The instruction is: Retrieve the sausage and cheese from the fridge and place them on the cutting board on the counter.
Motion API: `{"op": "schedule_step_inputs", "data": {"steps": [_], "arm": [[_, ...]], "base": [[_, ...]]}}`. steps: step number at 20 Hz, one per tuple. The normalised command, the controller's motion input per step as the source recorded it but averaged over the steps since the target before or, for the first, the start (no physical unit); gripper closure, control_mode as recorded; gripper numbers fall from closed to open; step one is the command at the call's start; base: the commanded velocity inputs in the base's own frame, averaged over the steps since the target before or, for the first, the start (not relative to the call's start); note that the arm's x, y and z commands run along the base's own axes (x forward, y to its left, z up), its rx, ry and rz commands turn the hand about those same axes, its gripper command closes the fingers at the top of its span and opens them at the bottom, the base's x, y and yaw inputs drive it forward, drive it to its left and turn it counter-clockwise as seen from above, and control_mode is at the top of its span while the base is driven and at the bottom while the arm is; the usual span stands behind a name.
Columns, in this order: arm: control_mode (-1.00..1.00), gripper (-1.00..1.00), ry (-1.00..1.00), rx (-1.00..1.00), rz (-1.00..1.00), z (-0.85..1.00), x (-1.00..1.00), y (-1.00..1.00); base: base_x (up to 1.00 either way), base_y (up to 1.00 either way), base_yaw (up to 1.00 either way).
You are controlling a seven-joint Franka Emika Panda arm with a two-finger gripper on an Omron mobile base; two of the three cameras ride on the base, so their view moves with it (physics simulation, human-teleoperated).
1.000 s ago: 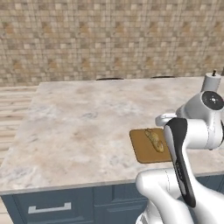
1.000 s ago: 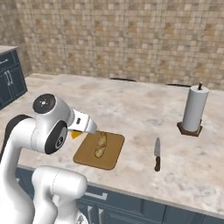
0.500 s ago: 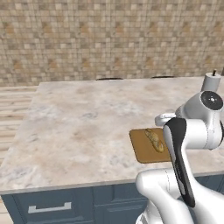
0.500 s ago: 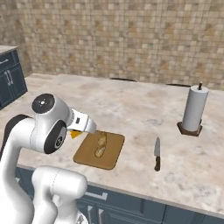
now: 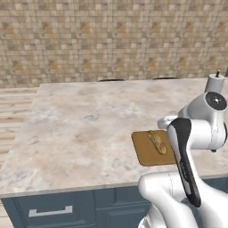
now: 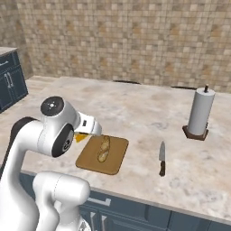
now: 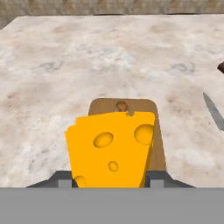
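Comparing with the frames from a second and half a second back, I see a small change: the arm has shifted slightly, the hand a little toward the board; everything on the counter [image 5: 84, 129] sits as before.

Jaws are clenched on the cheese [image 7: 111, 148]. In the hand view the yellow-orange wedge with holes sits between the two dark finger tips [image 7: 63, 179], its wide end away from the camera. In the right base view an orange corner of it [image 6: 81, 137] pokes out from behind the white hand. I place the gripper [image 7: 109, 181] just off the near-left edge of the cutting board [image 6: 116, 153], above the counter.

Board contents: one tan elongated lumpy piece [image 6: 103, 150] lying along the board's middle, ahead of the jaws. In the hand view the cheese hides most of the board [image 7: 159, 144]; a small brown bit shows just past the wedge's top edge. I can't tell from these whether that tan piece is the sausage.

Beyond the board, on the far side from the jaws: a knife [image 6: 162, 159] flat on the counter, then a paper towel roll [image 6: 199, 113] upright on its stand.
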Motion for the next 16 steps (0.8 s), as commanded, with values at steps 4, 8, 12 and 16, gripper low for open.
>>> {"op": "schedule_step_inputs", "data": {"steps": [4,8,12,16], "arm": [[-1.0,1.0,0.23,0.0,0.31,-0.25,0.46,-0.01],[-1.0,1.0,0.24,-0.01,0.17,-0.37,0.63,0.18],[-1.0,1.0,0.17,-0.01,0.04,-0.34,0.69,0.3],[-1.0,1.0,0.12,-0.02,0.0,-0.55,0.45,0.3]], "base": [[0.0,0.0,0.0],[0.0,0.0,0.0],[0.0,0.0,0.0],[0.0,0.0,0.0]]}}
